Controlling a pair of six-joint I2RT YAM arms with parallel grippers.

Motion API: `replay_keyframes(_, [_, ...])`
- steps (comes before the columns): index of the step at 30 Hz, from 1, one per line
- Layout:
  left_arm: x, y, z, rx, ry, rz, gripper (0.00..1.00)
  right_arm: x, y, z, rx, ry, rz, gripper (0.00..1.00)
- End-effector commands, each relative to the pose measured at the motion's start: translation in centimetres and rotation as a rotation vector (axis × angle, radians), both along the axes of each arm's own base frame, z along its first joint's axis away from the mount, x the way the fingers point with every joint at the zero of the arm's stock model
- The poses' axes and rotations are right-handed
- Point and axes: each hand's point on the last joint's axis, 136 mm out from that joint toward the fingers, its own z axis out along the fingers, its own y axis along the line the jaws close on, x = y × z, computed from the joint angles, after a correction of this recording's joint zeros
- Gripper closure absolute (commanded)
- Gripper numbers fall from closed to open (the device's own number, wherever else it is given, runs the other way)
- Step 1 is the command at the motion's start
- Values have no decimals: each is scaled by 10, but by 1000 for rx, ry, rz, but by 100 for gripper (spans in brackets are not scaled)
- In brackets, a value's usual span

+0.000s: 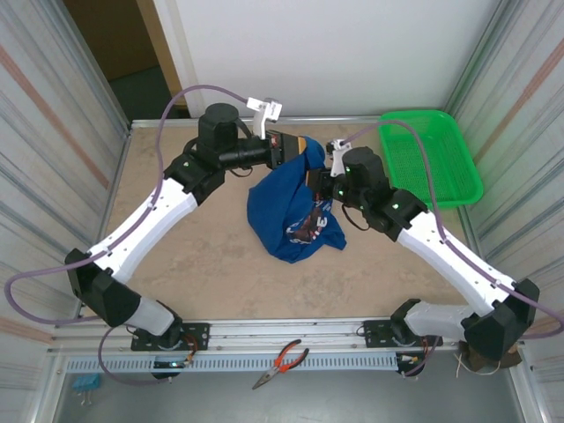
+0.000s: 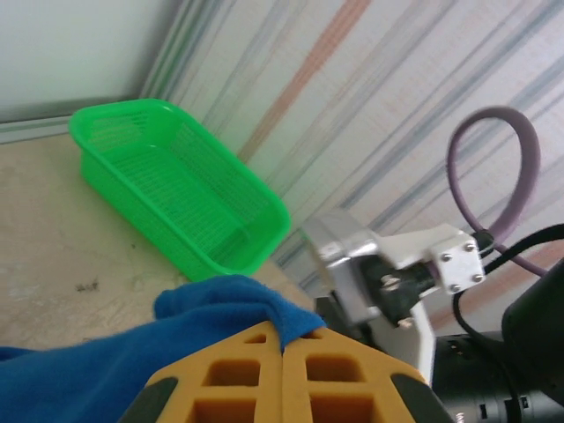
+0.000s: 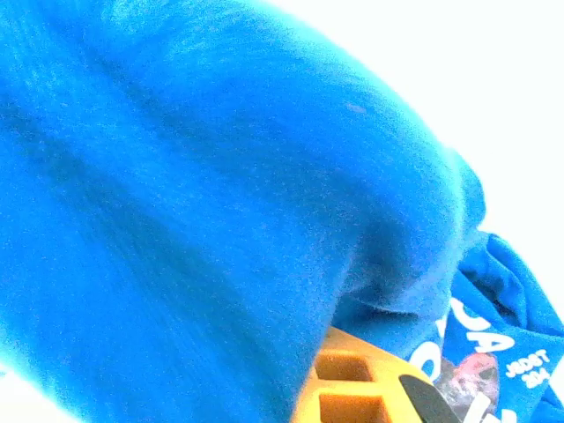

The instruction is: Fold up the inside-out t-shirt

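The t-shirt (image 1: 286, 211) is found at the middle of the table (image 1: 203, 256), toward the far side. It is lifted in a bunch between the two grippers, and its lower part rests crumpled on the surface.

The left gripper (image 2: 284, 339) is closed, and a fold of blue cloth is pinched between its yellow fingers. The right gripper (image 1: 322, 176) is also closed. In its wrist view the cloth lies over one yellow finger (image 3: 352, 388), so a fold is judged to be caught there too.

The cloth is judged to be soft, light and limp. It will sag and will not keep a shape, and it is not fragile. A hem, a shoulder seam or a sleeve edge is judged the best place to hold, but these are hidden in the bunch.

The green basket (image 1: 414, 115) stands at the far right corner, well apart from the t-shirt. Nothing is seen inside it.
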Motion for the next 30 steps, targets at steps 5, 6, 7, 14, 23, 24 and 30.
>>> replay_keyframes(5, [34,31,-44,92,30,167,42,-19,-23,8,84,5,104,100])
replay_keyframes(6, [30,31,-52,101,36,164,39,-20,-25,6,87,11,105,100])
replay_keyframes(7, [24,31,-64,115,41,166,37,-20,-27,4,91,17,107,100])
replay_keyframes(14, [-26,19,-130,242,-91,298,28,-22,-23,-1,120,60,147,100])
replay_keyframes(23, [-12,11,-146,325,-155,473,22,-27,-19,3,149,76,175,100])
replay_keyframes(24, [-9,12,-145,325,-159,489,23,-28,-19,3,147,75,175,100])
replay_keyframes(30, [2,19,-146,317,-140,540,23,-32,-22,2,147,75,169,100])
